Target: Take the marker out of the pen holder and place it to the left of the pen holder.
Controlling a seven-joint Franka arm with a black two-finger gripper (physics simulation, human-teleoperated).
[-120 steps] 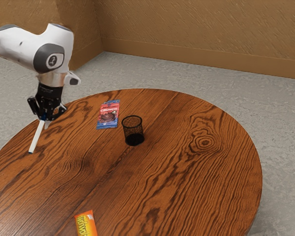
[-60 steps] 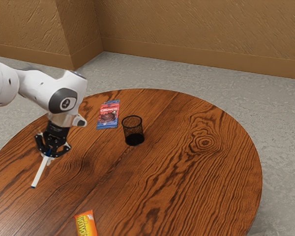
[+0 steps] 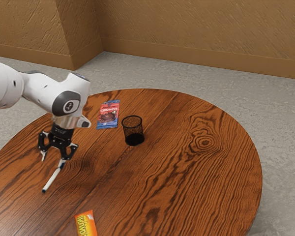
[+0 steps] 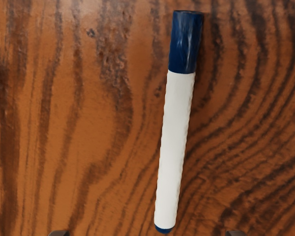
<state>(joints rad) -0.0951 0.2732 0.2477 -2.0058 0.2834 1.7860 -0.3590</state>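
While your claw (image 3: 52, 161) stands released and spread, the blue-capped marker (image 3: 52, 179) lies beneath it, out of the pen holder (image 3: 133, 129) and well apart, toward the exterior view's left.

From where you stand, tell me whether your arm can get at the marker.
Probably yes: my tool is open close above the marker, and nothing lies on it. The pen holder stands apart from both, so it should not be in the way.

Marker (image 4: 174, 147): I see white, blue cap, outside the holder, exterior view's near left
Pen holder (image 3: 133, 130): black mesh, upright, farther and right
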